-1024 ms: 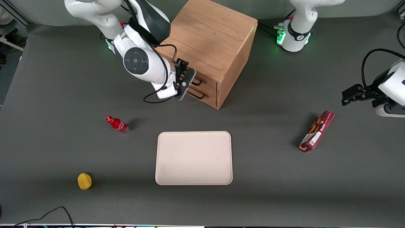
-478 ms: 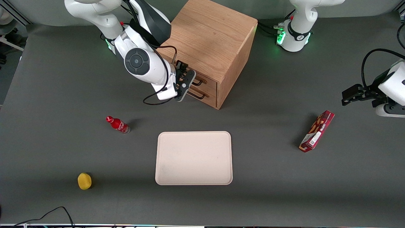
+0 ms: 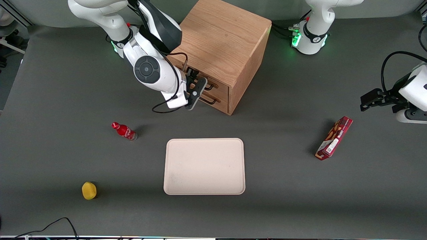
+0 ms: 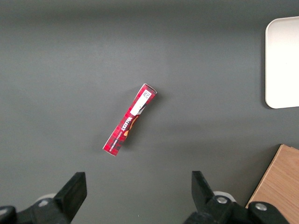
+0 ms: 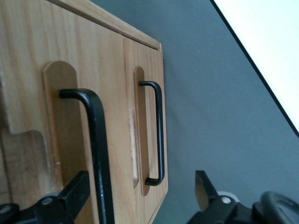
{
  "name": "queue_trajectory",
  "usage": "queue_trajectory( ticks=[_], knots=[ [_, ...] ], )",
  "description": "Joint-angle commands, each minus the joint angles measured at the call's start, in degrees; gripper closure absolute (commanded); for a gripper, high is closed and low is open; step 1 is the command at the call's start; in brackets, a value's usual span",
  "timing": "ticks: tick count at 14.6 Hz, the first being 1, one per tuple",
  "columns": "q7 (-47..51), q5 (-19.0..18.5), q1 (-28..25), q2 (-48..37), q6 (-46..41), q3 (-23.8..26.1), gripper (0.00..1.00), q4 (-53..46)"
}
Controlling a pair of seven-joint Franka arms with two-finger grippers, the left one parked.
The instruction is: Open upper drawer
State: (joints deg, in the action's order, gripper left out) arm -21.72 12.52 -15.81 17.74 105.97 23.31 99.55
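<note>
Straddling upper drawer's (image 3: 218, 86) thin black bar handle (image 5: 96, 154) (oak-grained front): spread-fingered gripper (image 5: 140, 196).

The gripper (image 3: 197, 87) edges closer to the cabinet (image 3: 223, 50) front over the last second, its jaws spread and nearing the black handle (image 5: 96, 154) of the upper drawer (image 3: 213, 85).

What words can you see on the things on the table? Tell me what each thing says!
Red box: white lettering along its side, too blurred to read; a white label with a small square code, also unreadable.
Red bottle: white script on its label, too small to read.
Wooden cabinet, upper drawer, tray and yellow ball: no text.
The gripper, open in front of the upper drawer's handle, shows no text.
</note>
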Motion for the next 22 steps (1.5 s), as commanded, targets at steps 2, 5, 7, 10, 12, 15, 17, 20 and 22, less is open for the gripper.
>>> queue_trajectory(
  ticks=[2,5,7,10,12,15,17,20,22],
  knots=[
    [1.1,-1.4,-0.9,1.0,1.2,-0.3,0.00,-0.7],
    [1.1,-1.4,-0.8,1.4,1.5,-0.3,0.00,-0.7],
    [1.1,-1.6,-0.9,2.0,1.8,-0.3,0.00,-0.7],
    [1.1,-2.0,-0.9,2.8,2.7,-0.3,0.00,-0.7],
    [1.1,-2.9,-0.9,3.1,2.9,-0.3,0.00,-0.8],
    [0.6,-3.1,-0.8,3.4,3.0,-0.3,0.00,-0.9],
    [0.5,-4.3,-0.7,3.6,3.4,-0.3,0.00,-0.9],
    [0.3,-4.4,-0.2,4.2,3.4,-0.4,0.00,-1.7],
    [0.2,-5.4,0.1,4.9,3.4,-0.5,0.00,-2.3]
  ],
)
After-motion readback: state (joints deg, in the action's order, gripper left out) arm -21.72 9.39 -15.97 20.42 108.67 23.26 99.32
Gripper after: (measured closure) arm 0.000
